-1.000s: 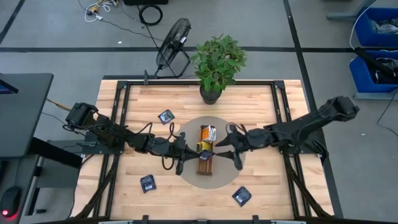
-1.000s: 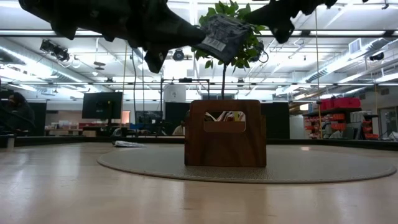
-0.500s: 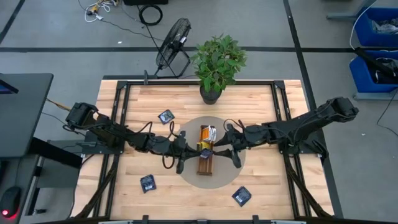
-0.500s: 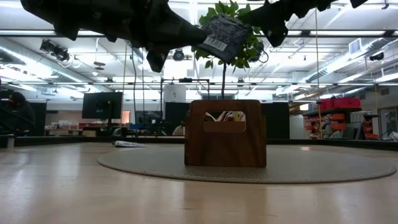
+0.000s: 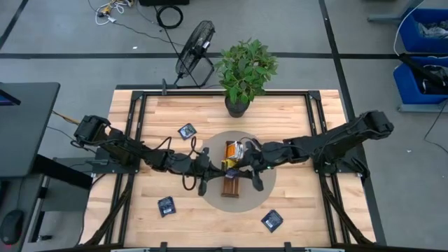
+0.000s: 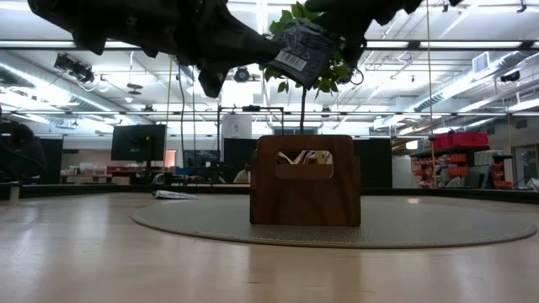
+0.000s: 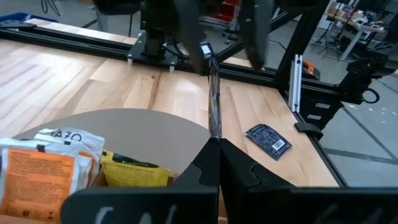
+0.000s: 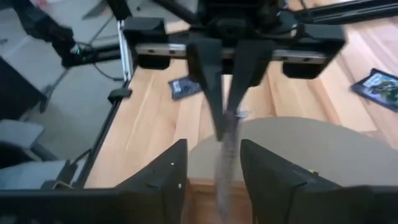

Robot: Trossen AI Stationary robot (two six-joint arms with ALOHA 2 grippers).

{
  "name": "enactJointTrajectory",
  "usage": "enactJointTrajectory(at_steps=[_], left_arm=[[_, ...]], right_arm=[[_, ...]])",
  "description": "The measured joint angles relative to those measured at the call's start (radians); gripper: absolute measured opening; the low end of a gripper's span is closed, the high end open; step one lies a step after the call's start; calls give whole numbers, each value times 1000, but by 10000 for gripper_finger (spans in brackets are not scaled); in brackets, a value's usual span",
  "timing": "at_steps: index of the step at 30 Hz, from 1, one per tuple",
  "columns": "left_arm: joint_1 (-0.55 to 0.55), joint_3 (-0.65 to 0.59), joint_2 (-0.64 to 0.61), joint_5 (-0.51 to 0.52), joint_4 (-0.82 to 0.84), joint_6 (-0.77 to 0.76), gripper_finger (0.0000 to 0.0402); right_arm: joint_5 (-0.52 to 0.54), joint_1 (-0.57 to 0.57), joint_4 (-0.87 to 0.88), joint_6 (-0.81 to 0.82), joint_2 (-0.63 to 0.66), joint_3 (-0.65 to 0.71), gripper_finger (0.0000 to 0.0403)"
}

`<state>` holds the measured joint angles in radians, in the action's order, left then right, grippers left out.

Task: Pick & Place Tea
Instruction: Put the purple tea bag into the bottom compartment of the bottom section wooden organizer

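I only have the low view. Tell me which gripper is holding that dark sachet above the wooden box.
Observer: The left gripper. It is shut on the dark sachet and holds it edge-up.
Operator: Report the right gripper.
Observer: The right gripper faces the left one, with its fingers open on either side of the dark sachet and not closed on it.
Operator: Say what is inside the box.
Observer: From above it is a long narrow tray. An orange sachet and a yellow sachet lie in one end of it.
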<state>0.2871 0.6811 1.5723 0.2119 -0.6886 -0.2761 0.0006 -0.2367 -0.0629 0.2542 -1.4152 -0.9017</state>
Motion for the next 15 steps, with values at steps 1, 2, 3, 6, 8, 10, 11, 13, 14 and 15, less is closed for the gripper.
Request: enactJointTrajectory(at_steps=[1, 2, 3, 6, 8, 10, 11, 13, 14, 15], left_arm=[[0, 0, 0, 0, 1, 1, 2], [0, 0, 0, 0, 0, 1, 2], [0, 0, 0, 0, 0, 1, 2], [0, 0, 0, 0, 0, 2, 2], [0, 0, 0, 0, 8, 3, 2], [0, 0, 0, 0, 17, 3, 2], [0, 0, 0, 0, 19, 3, 2], [2, 0, 0, 0, 20, 3, 2], [4, 0, 0, -3, 20, 1, 2], [5, 0, 0, -13, 20, 0, 2]], right_arm=[[-2, 0, 18, -1, -7, -17, 145], [-2, 0, 38, -1, -12, -31, 135], [-2, 0, 59, -1, -18, -43, 124], [-2, 0, 109, -1, -20, -54, 88], [-2, 0, 112, -1, -20, -55, 63], [-2, 0, 115, 0, -20, -56, 36], [-2, 0, 116, -1, -20, -56, 23], [-2, 0, 117, -12, -20, -56, 7], [-2, 0, 118, -18, -20, -56, 7], [-1, 0, 117, -26, -20, -56, 8]])
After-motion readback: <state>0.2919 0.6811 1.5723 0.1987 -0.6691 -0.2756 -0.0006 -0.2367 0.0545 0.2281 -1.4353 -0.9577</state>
